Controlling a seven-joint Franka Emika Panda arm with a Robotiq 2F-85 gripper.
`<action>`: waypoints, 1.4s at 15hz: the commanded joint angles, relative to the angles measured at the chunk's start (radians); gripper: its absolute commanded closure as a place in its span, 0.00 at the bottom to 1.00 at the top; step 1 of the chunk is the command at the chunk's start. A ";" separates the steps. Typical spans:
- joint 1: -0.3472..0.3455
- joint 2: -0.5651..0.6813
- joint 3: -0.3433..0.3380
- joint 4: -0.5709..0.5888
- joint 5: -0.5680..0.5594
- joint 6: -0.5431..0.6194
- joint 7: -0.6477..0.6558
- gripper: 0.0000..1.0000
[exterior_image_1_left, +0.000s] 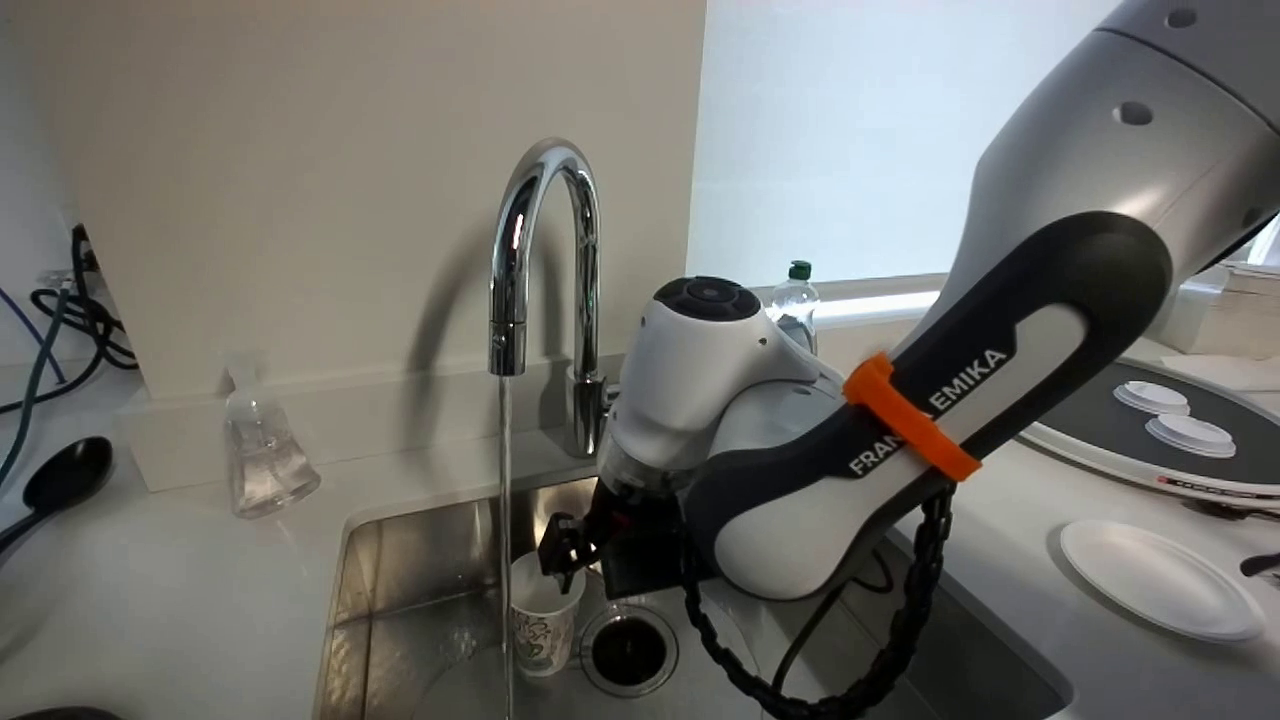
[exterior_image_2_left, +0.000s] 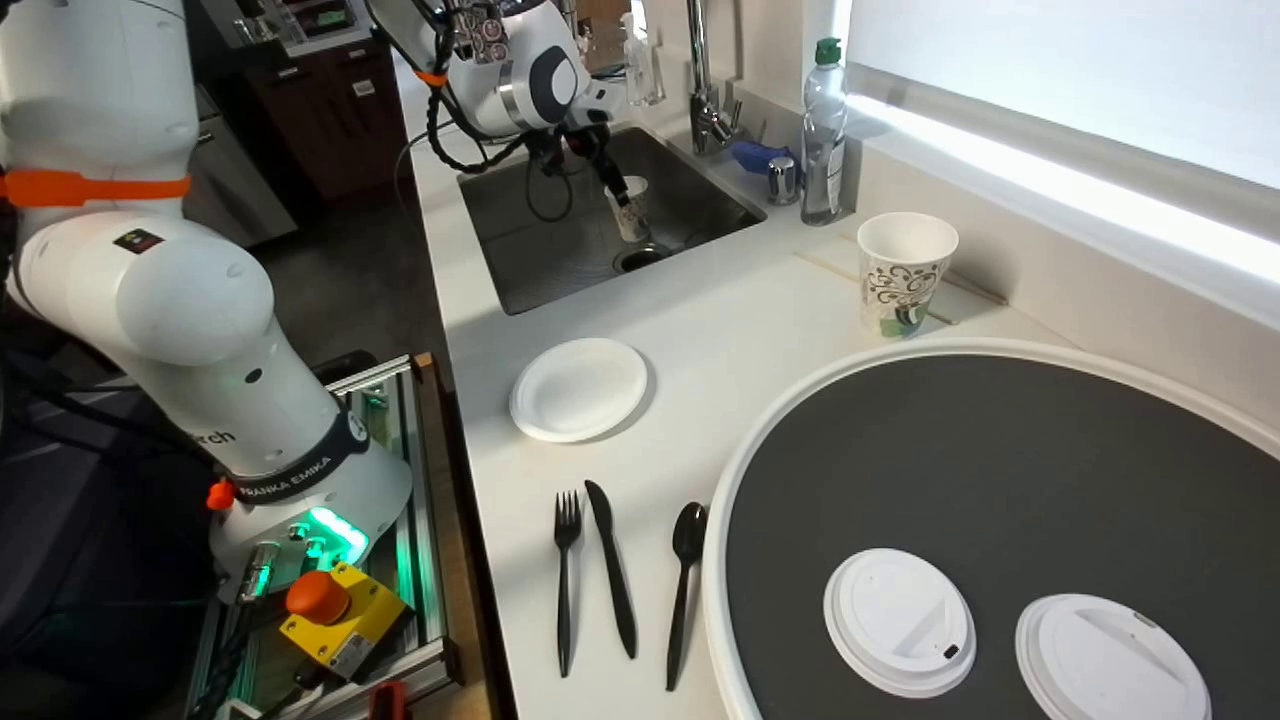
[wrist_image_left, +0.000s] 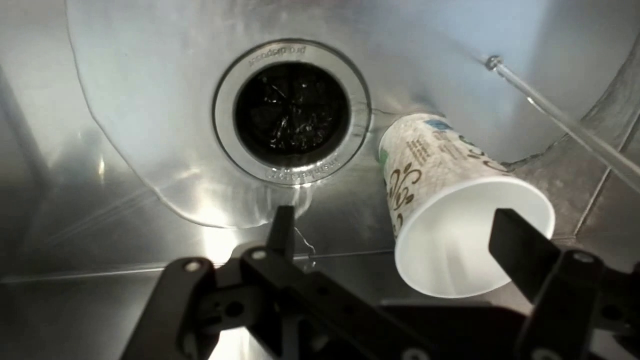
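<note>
The gripper (wrist_image_left: 397, 230) stands spread wide; one fingertip (wrist_image_left: 517, 242) hides part of the patterned paper cup (wrist_image_left: 440, 167), contact unclear. The disposal drain (wrist_image_left: 292, 115) is mostly dark inside.

cups (wrist_image_left: 452, 210): 2 | lids (exterior_image_2_left: 900, 620): 2 | white plate (exterior_image_2_left: 579, 390): 1 | fork (exterior_image_2_left: 564, 580): 1 | knife (exterior_image_2_left: 612, 568): 1

Claw (wrist_image_left: 395, 214) partly hides paper cup (wrist_image_left: 452, 215) in wrist view
Frame edges crop the faucet (exterior_image_2_left: 700, 75) and a white lid (exterior_image_2_left: 1110, 662) in an exterior view.
</note>
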 joint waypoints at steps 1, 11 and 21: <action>0.047 0.045 -0.051 0.033 0.000 0.018 0.074 0.02; 0.079 0.089 -0.097 0.072 0.006 0.025 0.176 0.11; 0.081 0.106 -0.100 0.092 0.006 0.030 0.220 0.98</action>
